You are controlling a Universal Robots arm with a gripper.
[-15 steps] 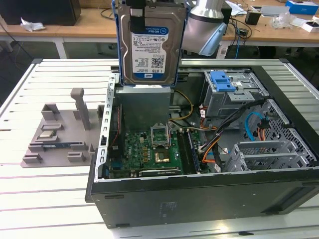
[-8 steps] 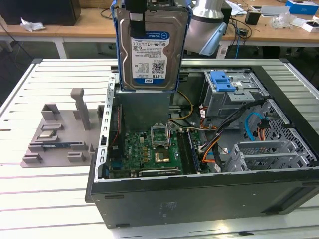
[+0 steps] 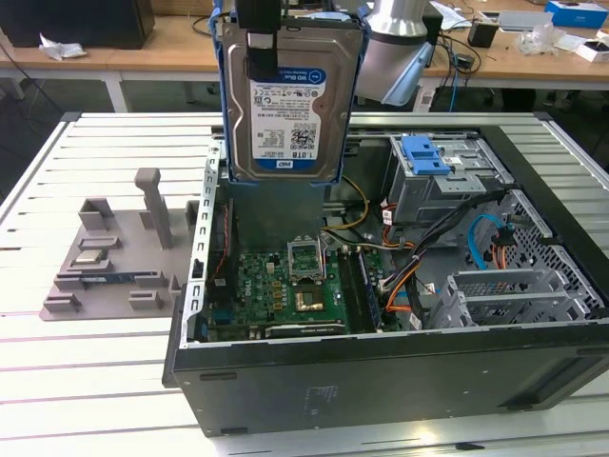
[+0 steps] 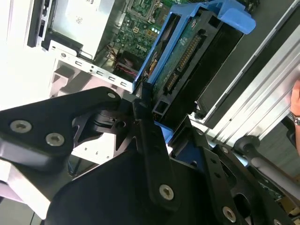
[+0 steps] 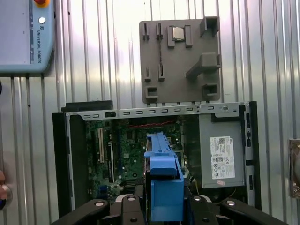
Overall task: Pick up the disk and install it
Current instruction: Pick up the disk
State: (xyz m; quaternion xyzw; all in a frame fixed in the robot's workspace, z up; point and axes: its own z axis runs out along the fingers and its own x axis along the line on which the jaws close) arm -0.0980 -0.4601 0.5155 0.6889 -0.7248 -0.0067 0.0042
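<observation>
Exterior view: black two-finger gripper (image 3: pixel 261 43) hung from above, pincer closed on the top edge of the disk (image 3: pixel 293 95), a flat silver hard drive with blue-and-white label clipped in a bright blue plastic frame. Disk was held upright in the air, label facing the camera, over the exterior view's left part of the open black desktop computer case (image 3: pixel 381 367), touching nothing below. Case lay on its side on the slatted aluminium table (image 3: pixel 95 381), green motherboard (image 3: pixel 285 286) exposed. A lone blue plastic bracket (image 3: pixel 423 152) sat on the metal drive cage towards the exterior view's right. A grey moulded fixture plate (image 3: pixel 114 257) lay on the table just beside the case, on the exterior view's left. Second wrist view: black gripper (image 4: pixel 150 105) linkages close up, one finger (image 4: pixel 143 93) pressed against the blue frame; disk (image 4: pixel 187 51) showed its green circuit-board underside and connector. Perforated silver case wall (image 4: pixel 89 70) lay below. First wrist view: looking straight down, disk (image 5: pixel 164 187) edge-on, blue frame gripped between the gripper (image 5: pixel 164 206) arms, above the motherboard (image 5: pixel 122 150). Grey boxy power supply with white sticker (image 5: pixel 222 157) sat in the case corner near the disk, not touching it. Fixture plate (image 5: pixel 180 61) lay beyond the case rim (image 5: pixel 154 111); a pale grey-blue handheld control pendant (image 5: pixel 23 37) rested on the table, well apart.
</observation>
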